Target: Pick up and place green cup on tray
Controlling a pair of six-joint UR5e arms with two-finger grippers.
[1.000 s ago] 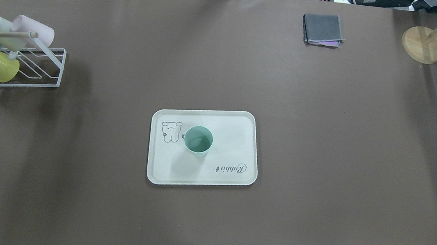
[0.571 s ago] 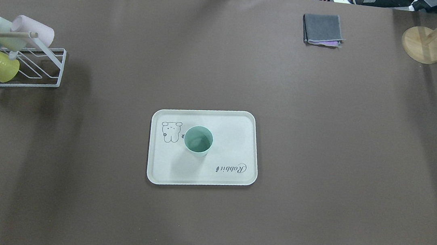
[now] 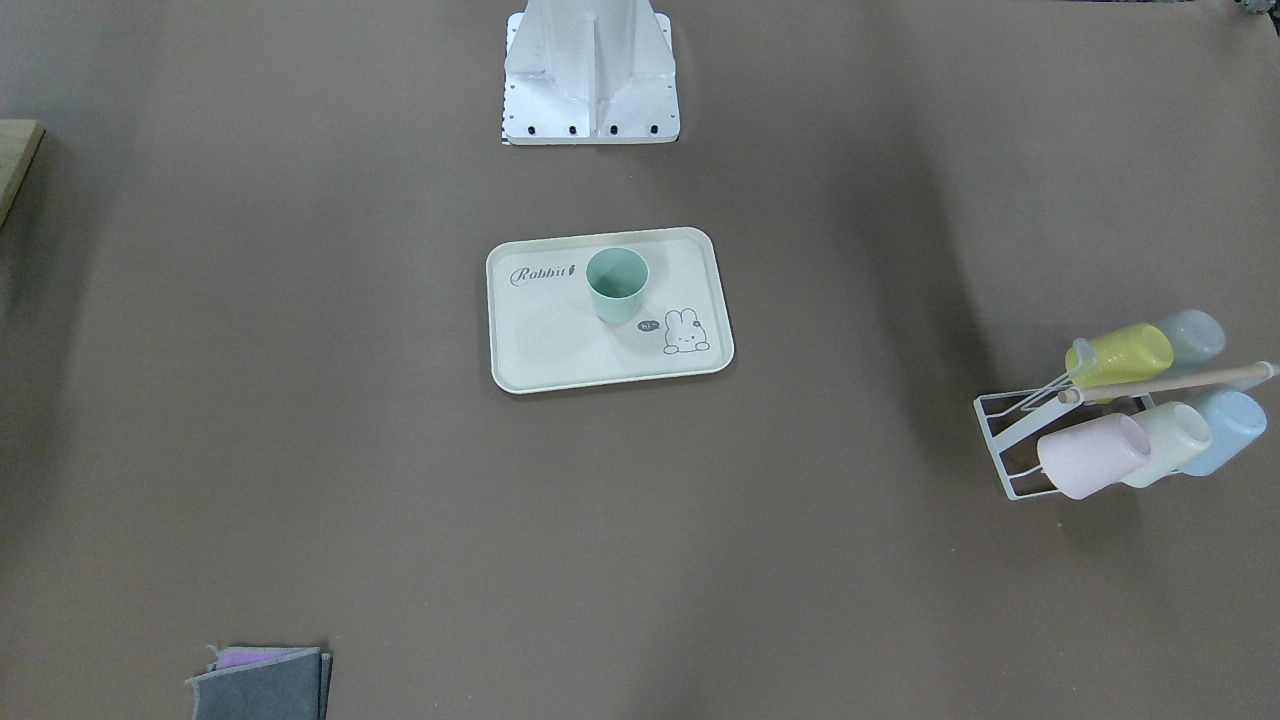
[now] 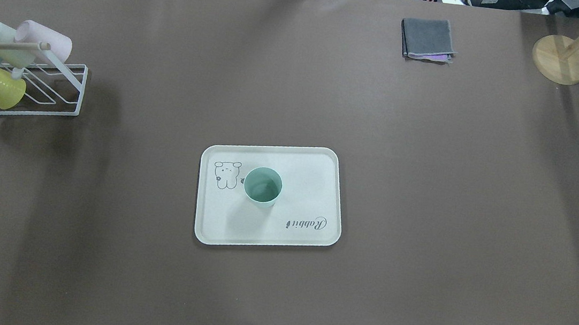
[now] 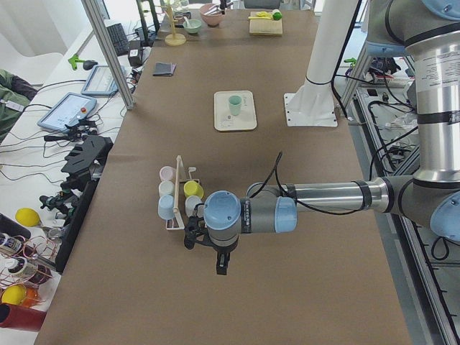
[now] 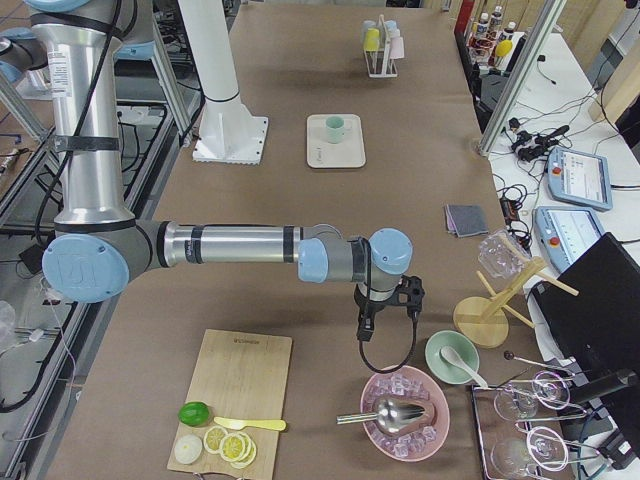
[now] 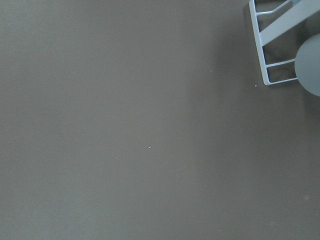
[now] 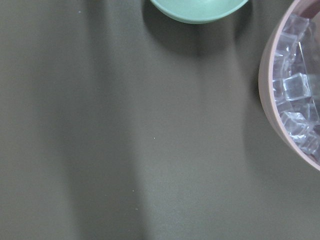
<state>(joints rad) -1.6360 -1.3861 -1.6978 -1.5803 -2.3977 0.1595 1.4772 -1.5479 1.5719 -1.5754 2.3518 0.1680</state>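
- The green cup (image 4: 263, 185) stands upright on the tray (image 4: 309, 175), mouth up, so its long axis runs vertical.
- It sits a little left of the tray's middle, just beside the bunny drawing (image 4: 226, 174) on its left. The "Rabbit" script (image 4: 306, 223) lies at its near right.
- The tray lies flat in the middle of the brown surface (image 4: 425, 198), in front of the robot's base.
- Nothing touches the cup, and both pincers are well apart from it, one at each end of the surface.
- The left pincer (image 5: 221, 264) hangs pointing down above the surface at the left end, near the cup rack (image 5: 176, 194). Its arm is stretched out low and level. I cannot tell whether its jaws are open or closed.
- The right pincer (image 6: 368, 325) also points down at the right end, near the green bowl (image 6: 452, 357) and the pink bowl of ice (image 6: 405, 412). Its arm likewise reaches out level, and the state of its jaws cannot be told either.
- A folded grey cloth (image 4: 427, 38) lies at the far right.
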